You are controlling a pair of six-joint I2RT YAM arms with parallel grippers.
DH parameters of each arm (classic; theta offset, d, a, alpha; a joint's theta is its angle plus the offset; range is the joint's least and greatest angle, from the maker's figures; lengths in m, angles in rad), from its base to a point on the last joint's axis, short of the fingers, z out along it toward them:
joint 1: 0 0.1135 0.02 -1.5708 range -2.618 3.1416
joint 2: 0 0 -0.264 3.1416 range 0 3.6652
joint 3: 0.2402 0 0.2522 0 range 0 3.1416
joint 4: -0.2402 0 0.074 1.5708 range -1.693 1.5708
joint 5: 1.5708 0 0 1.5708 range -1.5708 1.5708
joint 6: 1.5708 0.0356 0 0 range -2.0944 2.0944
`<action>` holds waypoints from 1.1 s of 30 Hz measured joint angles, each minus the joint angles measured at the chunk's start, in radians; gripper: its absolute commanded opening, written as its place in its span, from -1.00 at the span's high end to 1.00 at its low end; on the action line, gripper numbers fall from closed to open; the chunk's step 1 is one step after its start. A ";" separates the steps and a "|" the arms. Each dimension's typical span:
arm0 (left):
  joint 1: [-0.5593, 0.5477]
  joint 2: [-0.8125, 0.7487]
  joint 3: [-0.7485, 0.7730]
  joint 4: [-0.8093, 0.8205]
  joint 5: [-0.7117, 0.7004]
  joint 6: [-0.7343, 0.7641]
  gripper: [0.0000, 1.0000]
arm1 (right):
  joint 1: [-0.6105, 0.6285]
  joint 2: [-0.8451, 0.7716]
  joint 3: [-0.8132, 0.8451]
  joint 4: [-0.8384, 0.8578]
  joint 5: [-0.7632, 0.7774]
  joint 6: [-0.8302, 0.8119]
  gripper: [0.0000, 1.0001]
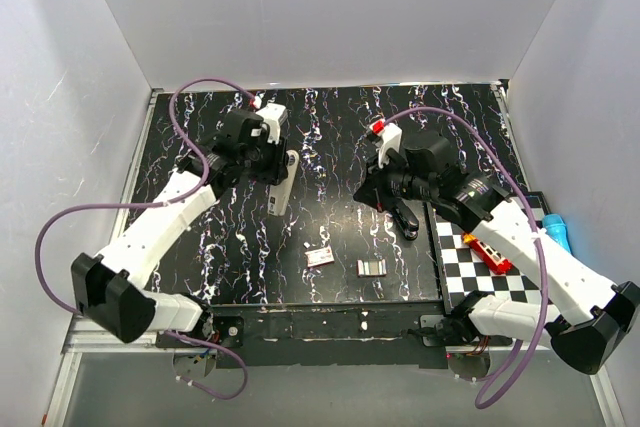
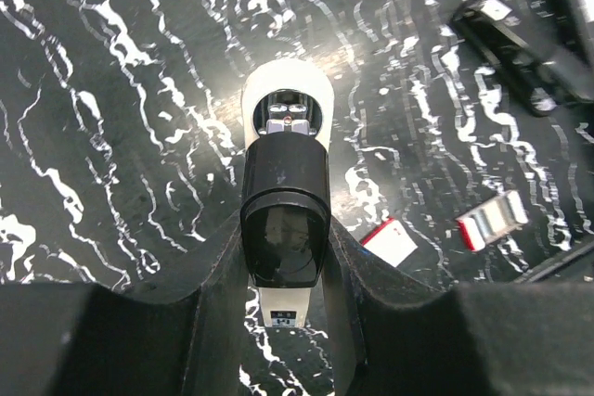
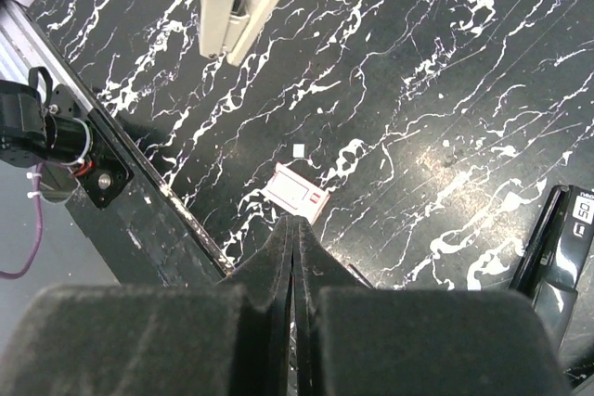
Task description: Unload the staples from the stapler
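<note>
A white stapler [image 1: 281, 185] with a black top [image 2: 284, 197] is held up above the black marbled table. My left gripper [image 1: 271, 159] is shut on the stapler's black top, one finger [image 2: 213, 266] on each side, and the stapler's rounded front end [image 2: 288, 99] points away. My right gripper [image 1: 368, 191] is shut and empty, its tips [image 3: 294, 222] hovering well above and back from a small white and red staple box [image 3: 299, 194]. The white stapler also shows in the right wrist view [image 3: 243, 2]. No loose staples show.
The staple box [image 1: 320, 256] and a small metallic block [image 1: 372, 267] lie near the table's front edge. A black stapler [image 1: 405, 217] lies under my right wrist. A checkered mat [image 1: 480, 257] at the right holds a red object [image 1: 492, 257] and a blue object [image 1: 557, 230].
</note>
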 measured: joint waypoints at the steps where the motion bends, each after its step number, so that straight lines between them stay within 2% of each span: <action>1: 0.005 0.019 0.002 -0.008 -0.012 0.004 1.00 | 0.000 0.000 -0.003 0.009 -0.002 0.003 0.97; 11: 0.039 0.217 0.008 -0.051 -0.114 0.040 1.00 | 0.000 0.048 -0.064 0.044 -0.025 0.031 0.97; 26: 0.100 0.365 0.008 -0.013 -0.124 0.039 1.00 | 0.000 0.058 -0.080 0.058 -0.038 0.059 0.97; 33: 0.103 0.374 0.004 0.043 -0.156 0.024 1.00 | 0.000 0.070 -0.092 0.074 -0.052 0.078 0.97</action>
